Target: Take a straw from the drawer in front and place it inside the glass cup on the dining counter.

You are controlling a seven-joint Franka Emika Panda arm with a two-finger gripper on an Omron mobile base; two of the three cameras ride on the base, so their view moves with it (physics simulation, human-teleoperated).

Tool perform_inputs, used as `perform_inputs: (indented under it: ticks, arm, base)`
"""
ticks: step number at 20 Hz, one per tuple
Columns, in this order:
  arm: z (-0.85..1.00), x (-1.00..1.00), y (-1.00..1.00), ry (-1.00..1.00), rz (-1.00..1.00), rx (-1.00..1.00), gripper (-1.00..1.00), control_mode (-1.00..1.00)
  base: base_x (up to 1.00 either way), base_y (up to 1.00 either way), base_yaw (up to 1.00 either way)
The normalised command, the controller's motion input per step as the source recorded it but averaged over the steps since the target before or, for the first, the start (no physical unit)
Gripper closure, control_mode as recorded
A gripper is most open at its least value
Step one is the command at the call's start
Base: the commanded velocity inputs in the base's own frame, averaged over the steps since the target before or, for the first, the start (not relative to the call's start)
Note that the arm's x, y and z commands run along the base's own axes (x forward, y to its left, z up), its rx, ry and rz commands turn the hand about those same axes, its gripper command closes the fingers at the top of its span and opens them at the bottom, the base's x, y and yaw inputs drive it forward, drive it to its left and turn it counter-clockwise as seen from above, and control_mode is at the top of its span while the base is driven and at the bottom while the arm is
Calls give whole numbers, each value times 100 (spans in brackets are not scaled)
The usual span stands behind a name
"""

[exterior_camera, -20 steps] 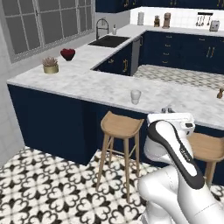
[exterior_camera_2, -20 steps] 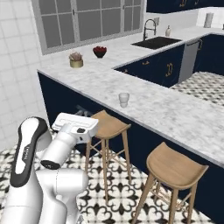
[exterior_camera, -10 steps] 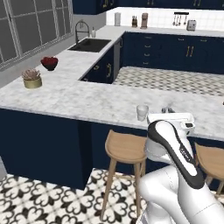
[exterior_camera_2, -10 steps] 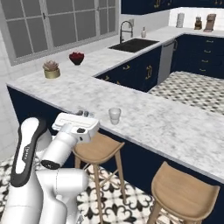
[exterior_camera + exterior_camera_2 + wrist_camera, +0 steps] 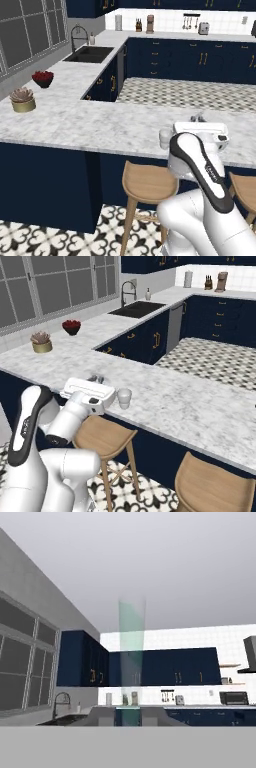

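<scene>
Robot arm at the dining counter [image 5: 75,125], straw in hand. The gripper [image 5: 131,717] is clenched, and in the hand view a thin, pale, see-through column rises straight up from between its fingertips; by its look this is the straw [image 5: 132,657], its long axis running along the line of the fingers, out and upward toward the wall cabinets and ceiling.

The glass cup [image 5: 165,138] stands upright near the counter's near edge, above a wooden stool [image 5: 147,182]. The left base view puts the gripper [image 5: 196,119] just right of the cup, while the right base view shows the gripper [image 5: 95,378] just left of the cup [image 5: 124,398]. That suggests the cup lies close ahead of the hand and lower than the fingertips. The coming move therefore appears to turn on tipping the straw's free end down over the cup's open mouth.

The marble slab is otherwise bare here. A potted plant [image 5: 22,100] and a bowl of red fruit [image 5: 42,78] sit close together toward its far left corner, with the sink [image 5: 90,54] beyond under the window.
</scene>
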Motion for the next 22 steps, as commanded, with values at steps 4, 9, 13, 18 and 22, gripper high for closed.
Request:
perform_inputs:
  ticks: [4, 9, 13, 18, 22]
  arm:
    - [3, 43, -10, -12, -28, 5, 100, -100]
    - [3, 47, -16, 17, -21, -6, 100, -100]
    - [40, 55, 0, 27, -18, -5, 100, -100]
    - [42, 18, 16, 4, -18, -1, 100, -100]
    - [2, 4, 3, -3, -10, 14, 100, -100]
  base:
    - [0, 0, 0]
    - [0, 0, 0]
    - [0, 0, 0]
    - [0, 0, 0]
    - [0, 0, 0]
